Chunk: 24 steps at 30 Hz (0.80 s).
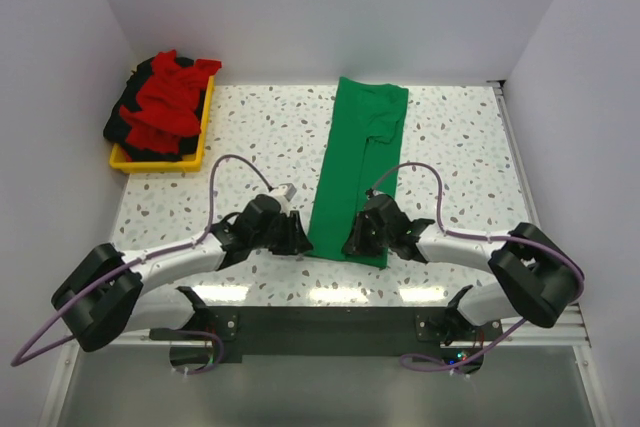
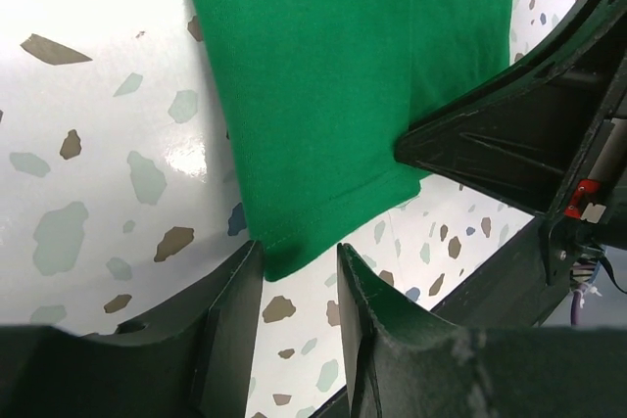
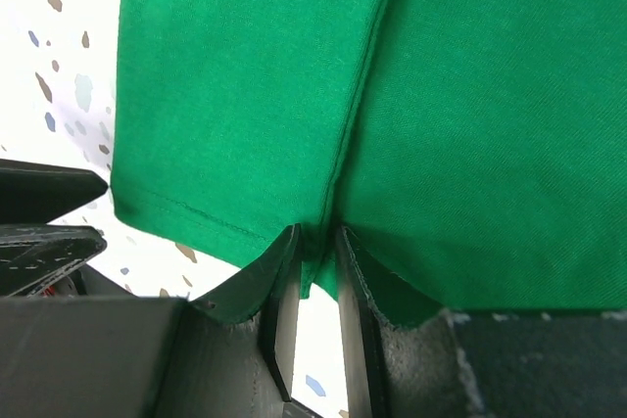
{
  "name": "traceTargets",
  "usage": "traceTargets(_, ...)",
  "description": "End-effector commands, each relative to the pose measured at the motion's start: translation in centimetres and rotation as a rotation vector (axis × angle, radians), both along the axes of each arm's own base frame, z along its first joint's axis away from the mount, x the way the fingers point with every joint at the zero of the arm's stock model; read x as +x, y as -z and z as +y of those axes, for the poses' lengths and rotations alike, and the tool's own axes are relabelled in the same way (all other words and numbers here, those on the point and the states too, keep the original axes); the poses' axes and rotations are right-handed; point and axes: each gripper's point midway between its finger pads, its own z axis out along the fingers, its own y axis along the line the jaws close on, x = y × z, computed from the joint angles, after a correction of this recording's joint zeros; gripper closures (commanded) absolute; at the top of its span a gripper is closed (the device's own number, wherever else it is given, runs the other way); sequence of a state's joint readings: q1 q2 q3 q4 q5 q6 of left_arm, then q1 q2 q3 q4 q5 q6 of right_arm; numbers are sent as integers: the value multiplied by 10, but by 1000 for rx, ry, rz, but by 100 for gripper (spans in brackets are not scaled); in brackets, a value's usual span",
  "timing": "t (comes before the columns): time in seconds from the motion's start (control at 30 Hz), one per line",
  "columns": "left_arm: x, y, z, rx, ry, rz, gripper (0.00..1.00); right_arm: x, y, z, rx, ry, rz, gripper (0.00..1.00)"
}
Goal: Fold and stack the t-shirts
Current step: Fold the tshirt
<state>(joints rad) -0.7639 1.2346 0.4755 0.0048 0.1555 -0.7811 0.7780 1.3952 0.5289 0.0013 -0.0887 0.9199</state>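
**On the speckled table [image 1: 260,137], two arms at one hem**

Between its close-set fingers the right gripper [image 3: 315,242] pinches the near hem of the green t-shirt [image 1: 355,162], a grip seen best from its own wrist. The left gripper [image 2: 299,261] stands spread around the hem's left corner. The shirt lies mid-table as a long folded strip on glossy terrazzo. Only the top view shows the yellow tray [image 1: 207,127] at far left, heaped with a red t-shirt [image 1: 165,97] over a black t-shirt [image 1: 122,127], and the plain white walls [image 1: 330,7].

The green t-shirt [image 1: 358,162] splits the table [image 1: 260,137] from the far edge almost to the near edge, with bare lanes on either side. A yellow tray [image 1: 204,137] of red and dark shirts [image 1: 160,107] blocks the far left corner. The left pincer [image 1: 300,244] and right pincer [image 1: 352,244] crowd the shirt's near end.
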Motion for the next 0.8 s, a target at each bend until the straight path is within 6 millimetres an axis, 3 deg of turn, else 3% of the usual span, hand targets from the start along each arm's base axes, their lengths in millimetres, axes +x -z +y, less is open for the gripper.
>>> traceTargets(0.0, 2, -5, 4, -6, 6, -29, 59, 1, 11, -8, -41, 24, -2, 75)
traceTargets(0.77, -11, -26, -3, -226, 85, -19, 52, -4, 22, -16, -72, 29, 15, 76)
